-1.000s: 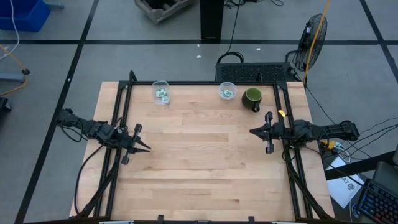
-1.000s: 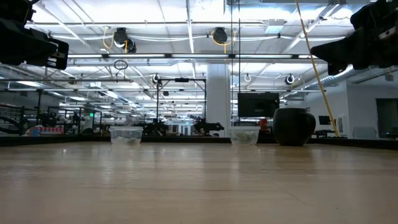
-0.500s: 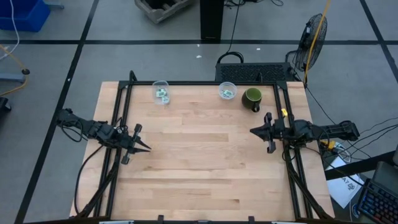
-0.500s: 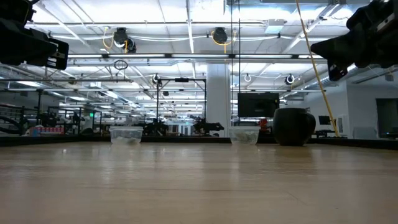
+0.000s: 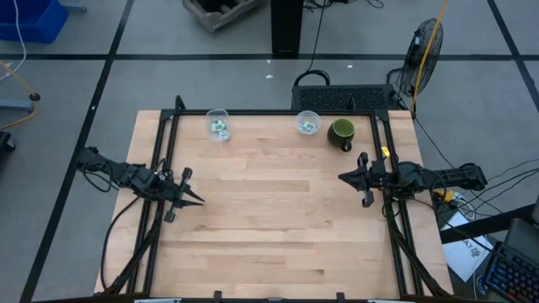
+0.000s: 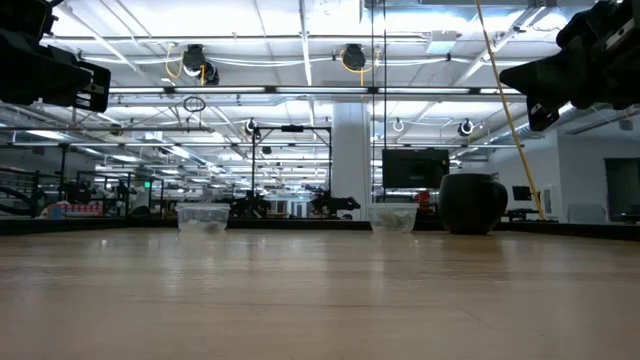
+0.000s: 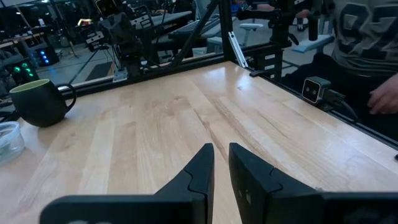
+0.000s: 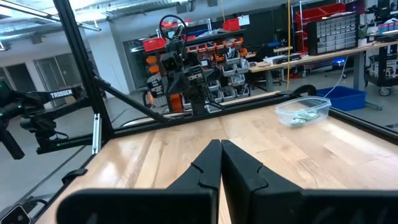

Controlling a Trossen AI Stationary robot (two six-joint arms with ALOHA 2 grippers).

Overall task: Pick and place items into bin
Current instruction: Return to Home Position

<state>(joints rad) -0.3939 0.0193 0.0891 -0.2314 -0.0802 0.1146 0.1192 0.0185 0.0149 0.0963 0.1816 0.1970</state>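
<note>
Two small clear tubs stand at the table's far edge, the left one (image 5: 218, 124) (image 6: 203, 217) and the right one (image 5: 308, 123) (image 6: 392, 217). Each has a few pale green and white packets lying in its bottom (image 8: 303, 116). My left gripper (image 5: 199, 201) (image 7: 221, 149) hovers over the table's left side, fingers together but for a narrow slit, touching nothing. My right gripper (image 5: 342, 178) (image 8: 221, 144) hovers over the right side, shut and empty. Both point toward the table's middle.
A dark green mug (image 5: 341, 133) (image 7: 37, 102) stands beside the right tub near the far right corner. Black frame rails (image 5: 165, 143) run along the table's left, right and far edges. The wooden top (image 5: 269, 210) between the arms is bare. A person sits beyond the near edge (image 7: 367, 50).
My right gripper turned slightly about its own length at the start of the last second and has held still since. Nothing else has moved.
</note>
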